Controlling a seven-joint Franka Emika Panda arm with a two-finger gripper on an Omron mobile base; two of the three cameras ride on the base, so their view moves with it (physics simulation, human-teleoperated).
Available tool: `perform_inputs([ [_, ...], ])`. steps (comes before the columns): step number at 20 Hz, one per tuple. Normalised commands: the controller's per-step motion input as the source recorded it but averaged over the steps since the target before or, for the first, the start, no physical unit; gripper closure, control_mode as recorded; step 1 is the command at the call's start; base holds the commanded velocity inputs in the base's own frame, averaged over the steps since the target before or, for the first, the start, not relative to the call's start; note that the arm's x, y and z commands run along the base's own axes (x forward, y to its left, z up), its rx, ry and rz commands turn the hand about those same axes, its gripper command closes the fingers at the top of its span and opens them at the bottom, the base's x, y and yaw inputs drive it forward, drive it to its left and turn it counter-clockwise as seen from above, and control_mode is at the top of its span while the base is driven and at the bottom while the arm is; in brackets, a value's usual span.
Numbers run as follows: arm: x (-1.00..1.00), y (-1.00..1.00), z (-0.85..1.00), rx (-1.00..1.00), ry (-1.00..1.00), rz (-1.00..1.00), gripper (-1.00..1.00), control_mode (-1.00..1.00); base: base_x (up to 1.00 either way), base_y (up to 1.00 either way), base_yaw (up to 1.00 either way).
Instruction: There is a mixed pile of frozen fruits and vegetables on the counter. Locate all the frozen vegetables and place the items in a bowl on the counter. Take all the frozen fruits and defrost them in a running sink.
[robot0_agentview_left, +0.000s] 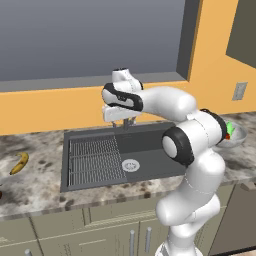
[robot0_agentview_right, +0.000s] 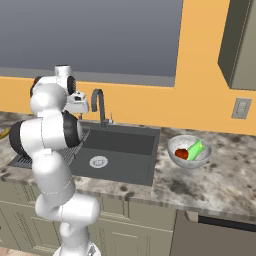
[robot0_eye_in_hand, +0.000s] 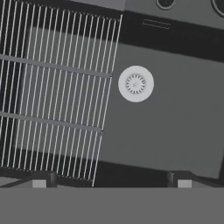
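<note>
Two finger tips of the gripper (robot0_eye_in_hand: 111, 180) stand at the bottom of the hand view, spread as wide as they go, with nothing between them and nothing touched. You are looking straight down into the sink (robot0_eye_in_hand: 175, 131): the ribbed rack (robot0_eye_in_hand: 57, 96) covers the left half of that frame and the round silver drain (robot0_eye_in_hand: 135, 83) sits just right of centre.

In the left base view the gripper (robot0_agentview_left: 120, 120) hangs over the back of the basin, near the middle of the frame. The banana (robot0_agentview_left: 19, 163) lies on the counter (robot0_agentview_left: 35, 192) at the far left edge, well apart from the hand, its long axis running from lower left to upper right. Judge the next reach as a wide swing toward that left edge.

In the right base view the bowl (robot0_agentview_right: 189, 151) sits right of centre and already holds the tomato (robot0_agentview_right: 181, 154) and the green vegetable (robot0_agentview_right: 196, 148), touching each other.
</note>
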Motion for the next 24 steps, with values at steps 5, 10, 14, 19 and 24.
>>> perform_inputs([
  [5,0.02,0.39,-0.07,0.00,0.00,0.03,-1.00,-1.00,0.00,0.00,0.00],
  [10,0.11,0.59,-0.04,0.00,0.00,-0.01,-1.00,-1.00,0.00,0.00,0.00],
  [14,0.00,0.61,-0.01,0.00,0.00,-0.01,-1.00,-1.00,0.00,0.00,0.00],
  [19,0.00,0.66,0.00,0.00,0.00,-0.01,-1.00,-1.00,0.00,0.00,0.00],
  [24,0.00,0.64,0.00,0.00,0.00,0.00,-1.00,-1.00,0.00,0.00,0.00],
])
